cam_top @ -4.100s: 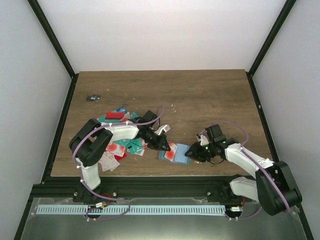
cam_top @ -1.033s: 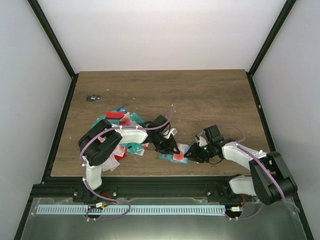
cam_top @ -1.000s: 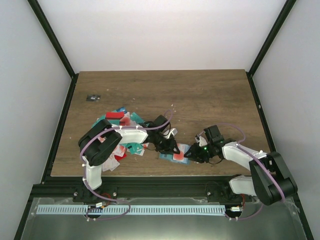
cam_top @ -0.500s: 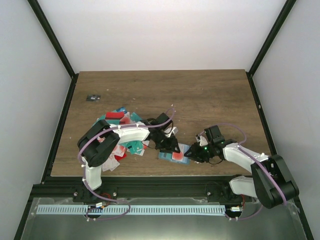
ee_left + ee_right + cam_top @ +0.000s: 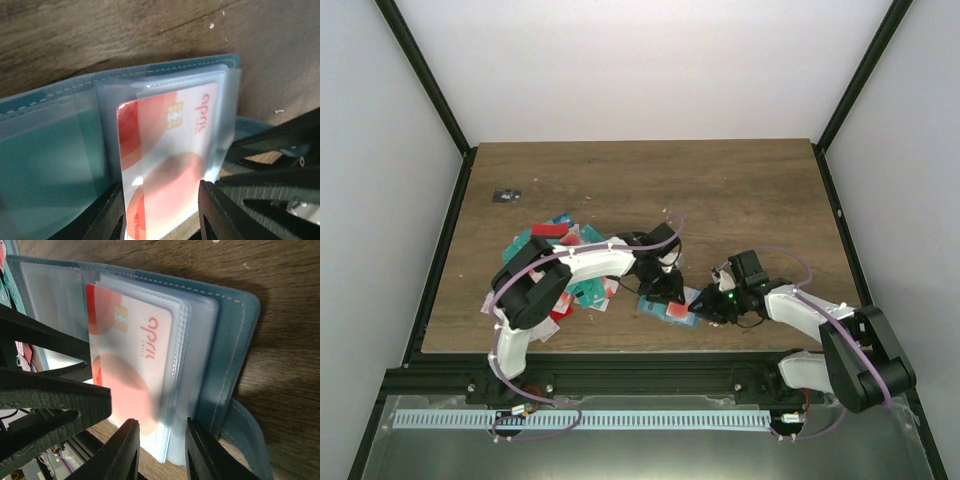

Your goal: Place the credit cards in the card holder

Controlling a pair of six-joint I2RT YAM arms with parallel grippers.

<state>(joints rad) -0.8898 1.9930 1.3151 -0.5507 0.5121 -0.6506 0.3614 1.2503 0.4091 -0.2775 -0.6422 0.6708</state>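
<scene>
Since about four seconds ago your left arm (image 5: 600, 262) has swung to the right. It now reaches further across the dark wooden table (image 5: 720, 190), and the left jaws sit over the small teal-blue folding card holder (image 5: 653, 305), which has barely shifted. Your right arm (image 5: 800, 305) is much where it was, with the right jaws at the holder's right edge.

From above, the card holder lies open near the table's front edge, between the two arms. A white plastic credit card with red blotches (image 5: 676, 311) lies on it. The loose credit cards (image 5: 545, 235), red, teal and white, lie heaped to the left, partly under the left arm. A small dark object (image 5: 505, 195) lies well apart near the far left of the table.

In your left wrist view, the credit card (image 5: 170, 150) has its gold chip (image 5: 175, 116) at the far end, tucked into a clear plastic sleeve (image 5: 227, 100) of the holder. The left jaws stand apart, with their fingers (image 5: 112, 220) on either side of the card's near end. You cannot tell whether they press it. The right arm's black fingers (image 5: 270, 187) reach in from the right at the sleeve's corner.

In your right wrist view, the same card (image 5: 130, 350) shows through the stacked sleeves. The holder's teal cover (image 5: 230, 340) is on its right, and a teal tab (image 5: 245, 440) trails off at the lower right. The right jaws are partly open, over the lower edge of the sleeves.
</scene>
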